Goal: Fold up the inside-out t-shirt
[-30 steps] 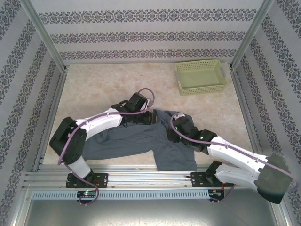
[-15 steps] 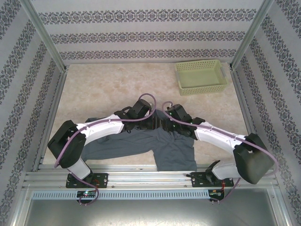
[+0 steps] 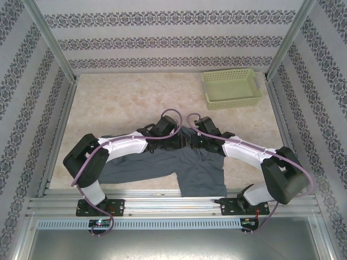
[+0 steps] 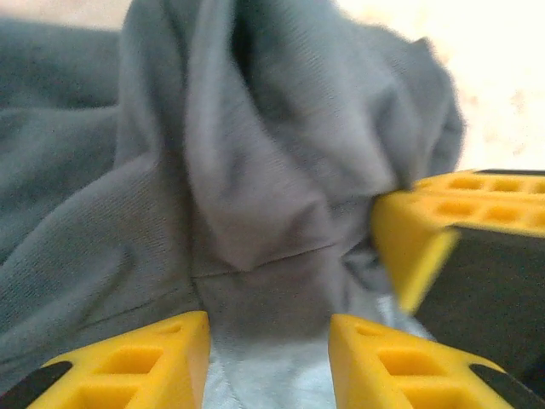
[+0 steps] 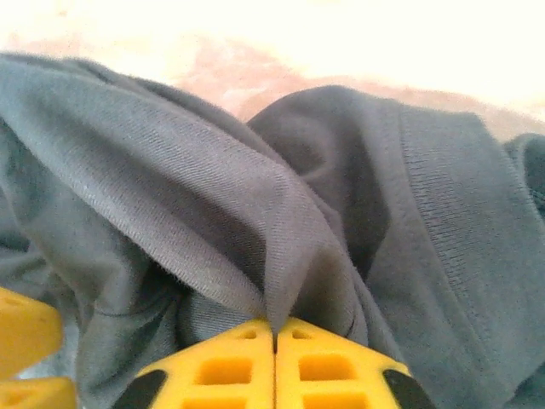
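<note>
Right claw (image 5: 274,328) is pinched tight on a thin ridge of the plain slate blue-grey inside-out t-shirt (image 3: 184,168), its two yellow fingers meeting with the soft cloth nipped between them, as I work the rig from afar. Left claw (image 4: 268,336), just beside it, stands about half closed with nothing between its yellow fingers (image 4: 136,358), the same cloth lying beyond the tips. The creases lie beyond that gap, so I judge it a hover rather than a grip. The shirt lies rumpled on the pale marbled counter (image 3: 119,103) toward the near edge, roughly midway across, one part spread to the left and another running down toward the front. The light green perforated plastic basket (image 3: 231,88) sits well apart at the far right corner. Both white arms (image 3: 124,145) reach low and forward, bowed inward so the wrists nearly meet over the shirt's far edge. I read this as an early step: taking hold of the garment before any fold is laid. The next move, to my mind, calls for closing the left claw on the cloth, then lifting both holds together and drawing them apart to open the cloth flat, with an even pull so neither pinch slips.
</note>
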